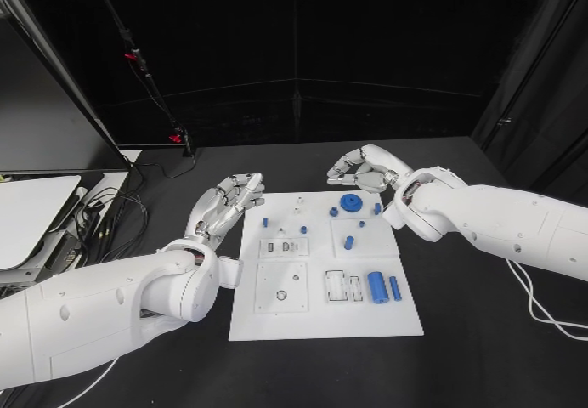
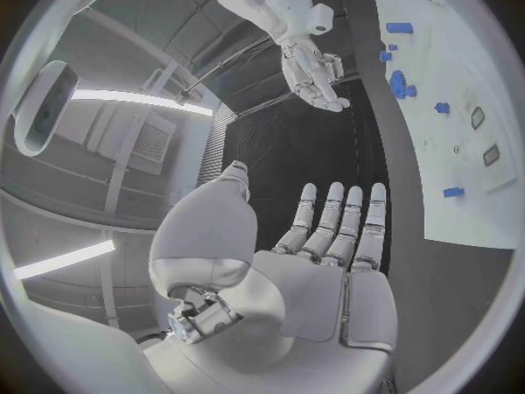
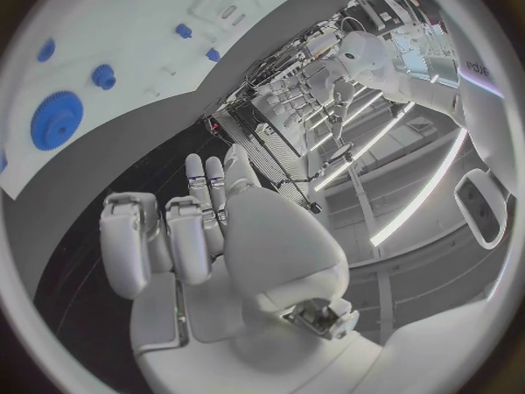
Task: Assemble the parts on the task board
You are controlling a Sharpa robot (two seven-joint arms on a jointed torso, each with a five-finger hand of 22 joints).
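The task board (image 1: 321, 319) is lying at the middle of the surface (image 1: 490, 340). On it, the gear (image 1: 352, 202) is sitting toward twelve o'clock, a small part (image 1: 349, 242) is standing just nearer, and two cylinders (image 1: 385, 287) are lying side by side toward four o'clock. The left hand (image 1: 229, 204) is resting at ten o'clock, just beside the board's edge. The right hand (image 1: 359, 172) is hovering at twelve o'clock, just beyond the gear.
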